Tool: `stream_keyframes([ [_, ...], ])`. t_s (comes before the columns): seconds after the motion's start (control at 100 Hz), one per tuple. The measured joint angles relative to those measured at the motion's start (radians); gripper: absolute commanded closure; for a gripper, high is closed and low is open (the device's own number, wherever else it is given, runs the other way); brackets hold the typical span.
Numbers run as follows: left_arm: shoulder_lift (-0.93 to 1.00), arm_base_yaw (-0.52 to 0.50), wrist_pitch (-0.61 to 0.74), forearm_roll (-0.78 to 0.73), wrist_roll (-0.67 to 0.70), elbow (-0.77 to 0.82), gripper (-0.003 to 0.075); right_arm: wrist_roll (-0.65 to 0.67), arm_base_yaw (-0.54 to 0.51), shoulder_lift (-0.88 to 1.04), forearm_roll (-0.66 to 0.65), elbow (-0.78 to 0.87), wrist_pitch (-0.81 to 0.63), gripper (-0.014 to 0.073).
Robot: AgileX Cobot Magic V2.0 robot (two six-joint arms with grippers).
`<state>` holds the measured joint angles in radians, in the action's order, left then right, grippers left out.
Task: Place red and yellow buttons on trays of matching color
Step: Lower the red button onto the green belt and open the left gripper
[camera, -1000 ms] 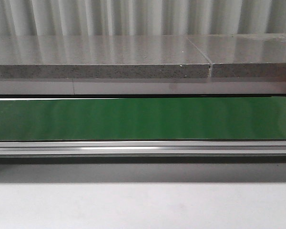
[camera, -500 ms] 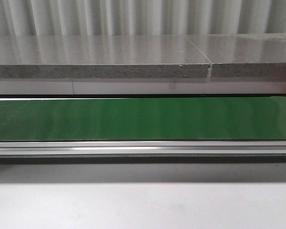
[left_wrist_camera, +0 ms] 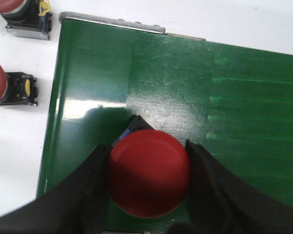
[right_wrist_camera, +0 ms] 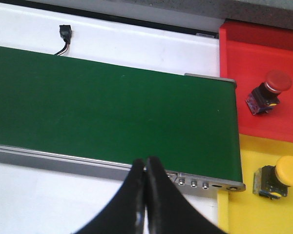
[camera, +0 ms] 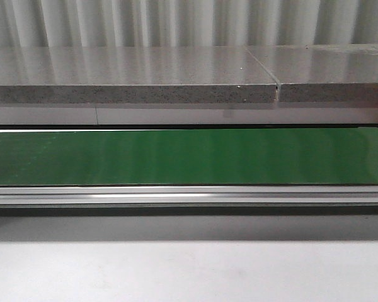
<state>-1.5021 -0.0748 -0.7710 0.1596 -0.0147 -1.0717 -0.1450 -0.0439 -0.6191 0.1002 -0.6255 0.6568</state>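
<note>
In the left wrist view a red button point(left_wrist_camera: 149, 173) with a round cap sits between the fingers of my left gripper point(left_wrist_camera: 147, 148), which is shut on its sides, over the green belt point(left_wrist_camera: 224, 97) near the belt's end. In the right wrist view a red tray point(right_wrist_camera: 254, 44) holds a red button point(right_wrist_camera: 271, 87). The yellow tray point(right_wrist_camera: 249, 156) beside it holds a yellow button point(right_wrist_camera: 283, 175). My right gripper point(right_wrist_camera: 146, 161) is shut on nothing, above the belt's metal rail, to the side of both trays. Neither gripper shows in the front view.
Two more red buttons point(left_wrist_camera: 0, 90) point(left_wrist_camera: 5, 7) stand on the white table beside the belt's end. A black cable plug point(right_wrist_camera: 65, 33) lies on the table past the belt. The front view shows the bare green belt point(camera: 189, 157) and a grey stone ledge point(camera: 132, 88) behind it.
</note>
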Motion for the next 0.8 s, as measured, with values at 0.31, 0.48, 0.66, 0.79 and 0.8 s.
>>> stream_keyframes([
  [0.31,0.000,0.000,-0.024,0.082,-0.106,-0.011,0.0133,0.000,0.000,0.000,0.000,0.000,0.000,0.0662],
  [0.48,0.009,0.008,-0.046,0.144,-0.183,-0.052,0.0134,0.000,0.000,0.000,0.000,0.000,0.000,0.0662],
  [0.66,0.072,0.029,-0.054,0.157,-0.226,-0.076,0.0134,0.000,0.000,0.000,0.000,0.000,0.000,0.0662],
  [0.79,0.143,0.021,-0.052,0.159,-0.228,-0.076,0.0134,0.000,0.000,0.000,0.000,0.000,0.000,0.0662],
  [0.8,0.147,0.018,-0.052,0.159,-0.227,-0.076,0.0134,0.000,0.000,0.000,0.000,0.000,0.000,0.0662],
])
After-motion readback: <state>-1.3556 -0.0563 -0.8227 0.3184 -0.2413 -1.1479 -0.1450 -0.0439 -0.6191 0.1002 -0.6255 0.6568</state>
